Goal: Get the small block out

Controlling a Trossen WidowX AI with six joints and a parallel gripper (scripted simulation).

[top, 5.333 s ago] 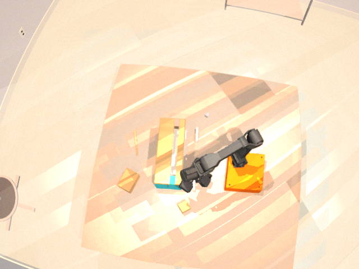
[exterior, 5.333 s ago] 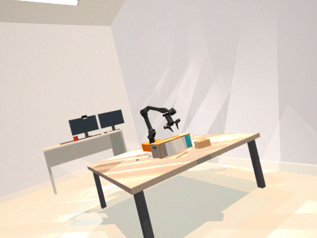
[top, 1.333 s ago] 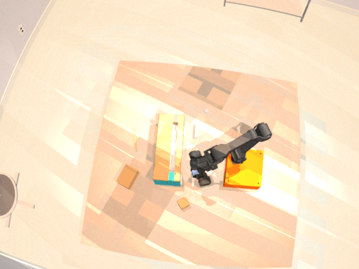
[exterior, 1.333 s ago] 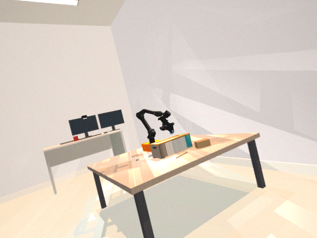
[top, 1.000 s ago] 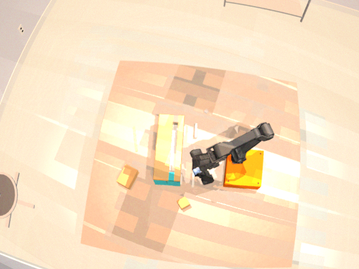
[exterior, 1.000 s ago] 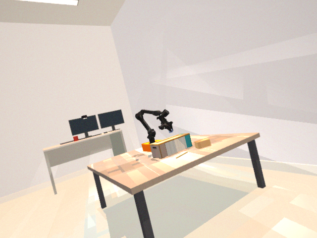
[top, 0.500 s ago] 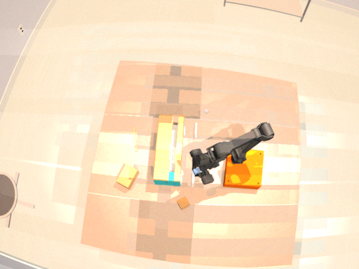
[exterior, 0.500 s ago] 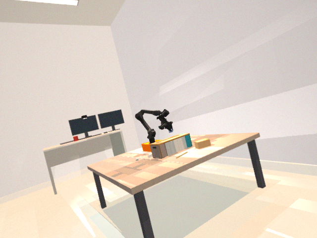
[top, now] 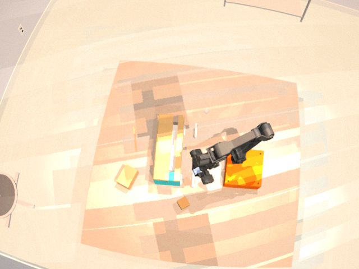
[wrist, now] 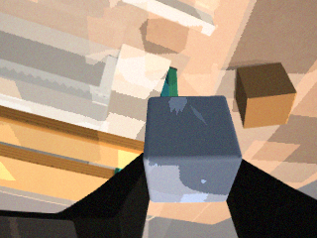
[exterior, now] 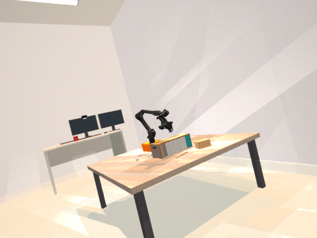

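The small blue-grey block (top: 197, 171) (exterior: 170, 132) (wrist: 190, 144) is held between the fingers of my gripper (top: 197, 171) (exterior: 170, 130) (wrist: 185, 160), which is shut on it. In the exterior view the block hangs in the air, higher than the box top. The box (top: 162, 144) (exterior: 160, 150) (wrist: 54, 141) stands upright on the table (top: 110, 219) (exterior: 123, 176), with a wooden top and a teal end. In the top view the gripper and block are to the right of the box, near its teal end. The shelf inside cannot be made out clearly.
An orange box (top: 246, 174) (exterior: 146, 147) stands by the arm's base. A small brown cube (top: 183, 203) (wrist: 267, 96) lies beyond the teal end. A tan block (top: 127, 176) (exterior: 202, 143) and a thin stick (top: 135, 139) (exterior: 182, 154) lie left of the box. A white bar (top: 195, 130) lies to its right.
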